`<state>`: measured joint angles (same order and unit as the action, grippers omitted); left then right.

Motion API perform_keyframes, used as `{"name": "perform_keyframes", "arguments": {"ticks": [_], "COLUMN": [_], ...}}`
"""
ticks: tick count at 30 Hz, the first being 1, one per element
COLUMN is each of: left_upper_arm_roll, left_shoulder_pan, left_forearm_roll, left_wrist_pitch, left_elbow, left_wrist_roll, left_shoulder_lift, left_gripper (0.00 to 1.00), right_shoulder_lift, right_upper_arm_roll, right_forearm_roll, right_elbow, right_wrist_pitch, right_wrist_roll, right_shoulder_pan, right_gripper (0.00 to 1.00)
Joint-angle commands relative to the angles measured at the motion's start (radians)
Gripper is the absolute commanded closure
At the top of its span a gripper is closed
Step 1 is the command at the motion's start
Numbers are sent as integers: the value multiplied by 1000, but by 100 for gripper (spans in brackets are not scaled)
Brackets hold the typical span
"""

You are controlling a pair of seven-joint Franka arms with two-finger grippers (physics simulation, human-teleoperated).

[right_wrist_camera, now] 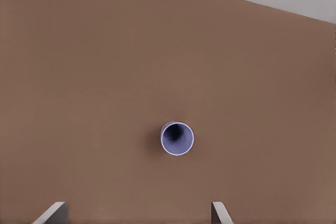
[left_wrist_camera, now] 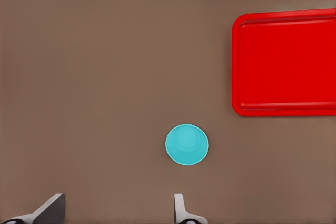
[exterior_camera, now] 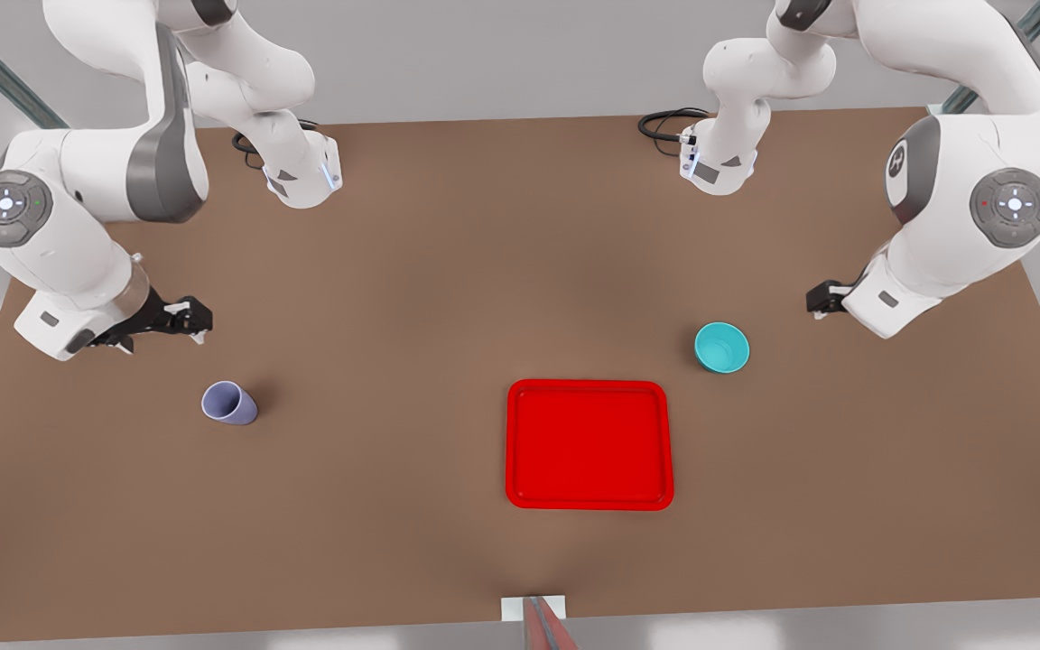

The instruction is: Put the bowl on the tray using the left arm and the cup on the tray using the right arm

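The teal bowl [exterior_camera: 722, 347] [left_wrist_camera: 187, 144] stands upright on the brown table, just beyond the red tray's far right corner in the front view. The tray [exterior_camera: 589, 444] [left_wrist_camera: 286, 62] lies flat with nothing on it. A lavender cup [exterior_camera: 229, 403] [right_wrist_camera: 177, 138] stands upright toward the front view's left. My left gripper [exterior_camera: 821, 301] [left_wrist_camera: 115, 211] hovers open to the right of the bowl in the front view, apart from it. My right gripper [exterior_camera: 197, 320] [right_wrist_camera: 136, 213] hangs open above the table, a little behind the cup, fingers spread wide.
Both arm bases [exterior_camera: 303, 176] [exterior_camera: 719, 162] and their black cables sit at the table's far edge. A small white block with a red strip [exterior_camera: 534, 609] marks the near edge. The table [exterior_camera: 448, 271] is bare brown around the objects.
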<state>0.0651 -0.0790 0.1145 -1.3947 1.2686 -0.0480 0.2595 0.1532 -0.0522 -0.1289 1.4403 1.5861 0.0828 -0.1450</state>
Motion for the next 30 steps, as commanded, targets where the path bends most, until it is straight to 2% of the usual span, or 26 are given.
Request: {"name": "perform_keyframes", "arguments": {"ticks": [1, 4, 7, 12, 20, 26, 30], "left_upper_arm_roll": [-2, 22, 157, 160, 130, 119, 120], "left_shoulder_pan": [-1, -5, -38, -180, -188, -193, -211], "left_forearm_roll": [-1, -7, -3, 2, 103, 103, 103], "left_wrist_pitch": [2, 3, 6, -6, -115, -107, -110], "left_elbow": [-2, -9, -8, -12, -31, -114, -100], "left_wrist_roll": [0, -39, -141, -288, -320, -320, -322], "left_shoulder_lift": [0, -2, 17, 60, 155, 211, 215], "left_gripper": [0, 0, 0, 0, 0, 0, 0], "right_shoulder_lift": [2, 2, 3, 11, 11, 12, 16], "right_upper_arm_roll": [0, -2, 0, 0, 0, 0, 0], "right_forearm_roll": [0, 0, 0, 0, 0, 0, 0], "right_elbow": [-1, 0, -1, 0, -1, -1, -1], "right_wrist_pitch": [0, 0, 0, 9, 9, 9, 11], "right_wrist_roll": [0, 0, 0, 0, 0, 0, 0], "right_shoulder_pan": [-2, -5, -8, -7, -13, -11, -11], "right_gripper": [0, 0, 0, 0, 0, 0, 0]}}
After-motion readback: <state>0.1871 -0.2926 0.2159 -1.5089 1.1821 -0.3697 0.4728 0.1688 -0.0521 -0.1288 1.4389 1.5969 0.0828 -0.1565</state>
